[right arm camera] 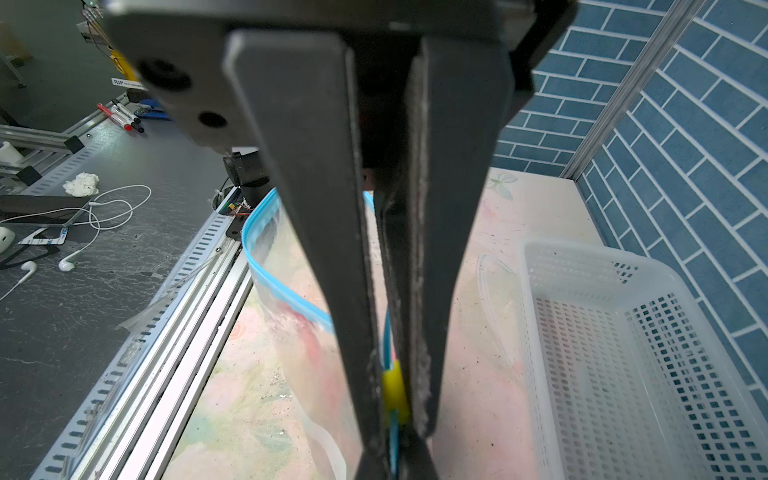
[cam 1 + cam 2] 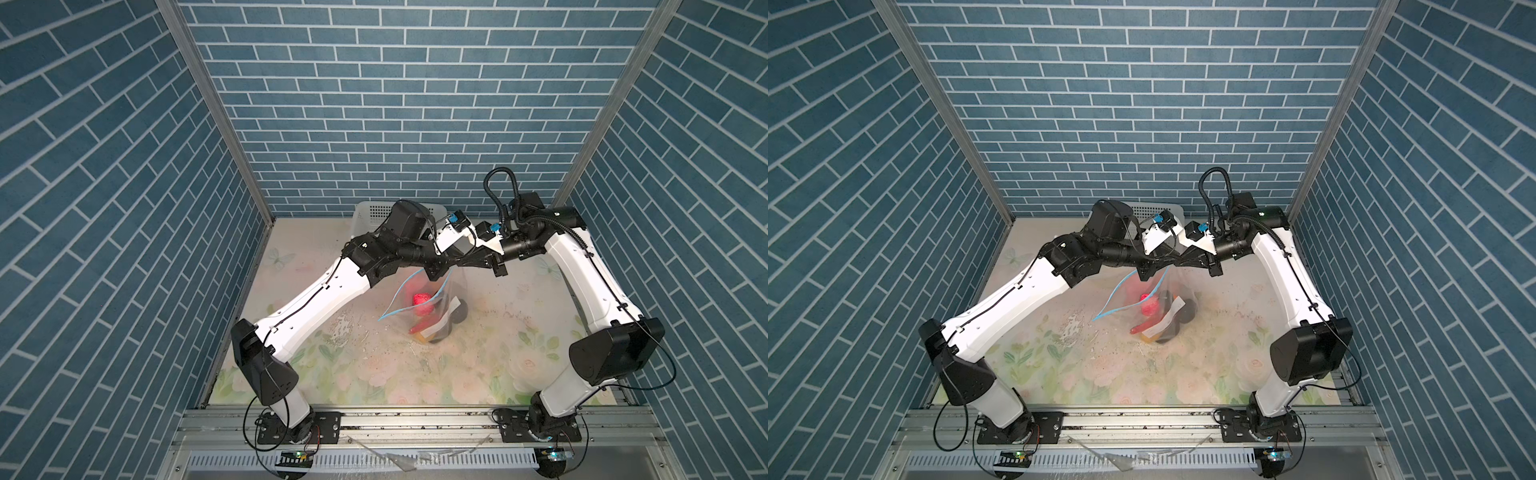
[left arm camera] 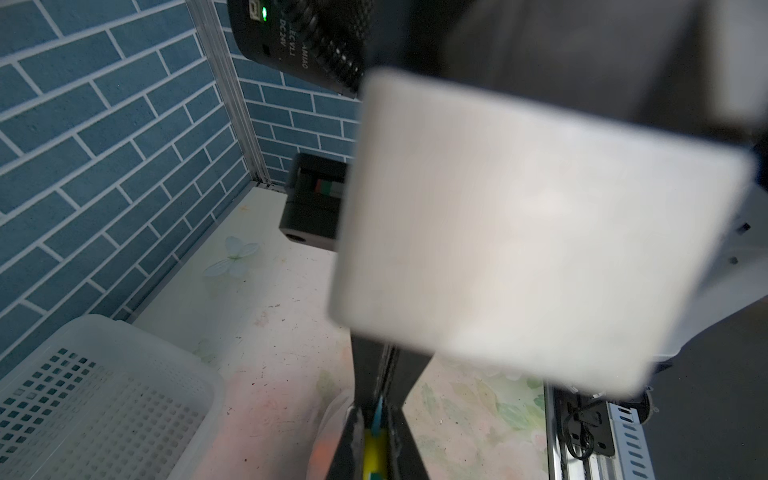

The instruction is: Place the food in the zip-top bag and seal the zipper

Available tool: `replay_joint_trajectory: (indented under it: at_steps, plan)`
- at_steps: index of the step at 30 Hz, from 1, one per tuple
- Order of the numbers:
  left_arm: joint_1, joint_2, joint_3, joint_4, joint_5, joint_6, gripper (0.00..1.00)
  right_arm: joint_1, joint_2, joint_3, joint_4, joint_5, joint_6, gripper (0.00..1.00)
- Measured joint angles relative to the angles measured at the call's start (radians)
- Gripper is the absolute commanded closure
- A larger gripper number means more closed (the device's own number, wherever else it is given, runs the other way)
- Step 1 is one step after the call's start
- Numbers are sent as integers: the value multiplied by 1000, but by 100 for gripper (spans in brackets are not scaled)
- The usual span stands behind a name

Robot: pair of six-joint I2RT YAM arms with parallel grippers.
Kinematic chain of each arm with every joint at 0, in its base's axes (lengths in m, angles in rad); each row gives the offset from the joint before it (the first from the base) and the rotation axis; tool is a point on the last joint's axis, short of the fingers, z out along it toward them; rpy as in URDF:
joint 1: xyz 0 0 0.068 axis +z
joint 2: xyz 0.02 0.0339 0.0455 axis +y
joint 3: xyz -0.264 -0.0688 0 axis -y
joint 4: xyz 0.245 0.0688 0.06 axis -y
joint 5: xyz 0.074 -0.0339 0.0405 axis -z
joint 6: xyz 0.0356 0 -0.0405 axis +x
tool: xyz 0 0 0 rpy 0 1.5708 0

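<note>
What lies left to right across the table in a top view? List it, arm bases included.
Left arm's base → zipper's loose bend → red food → black food → right arm's base.

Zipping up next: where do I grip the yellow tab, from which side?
Probably pinch the yellow tab across its flat faces, from the left: it rides the zipper at the raised corner of the zip-top bag, food sitting below.
</note>
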Motion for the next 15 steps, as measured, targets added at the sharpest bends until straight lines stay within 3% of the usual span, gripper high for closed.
replay_joint_trajectory:
  at_steps: [15]
  plan:
    - [-8, -58, -74, 28, -63, 5, 100, 0, 3, 0, -2, -6, 0, 100]
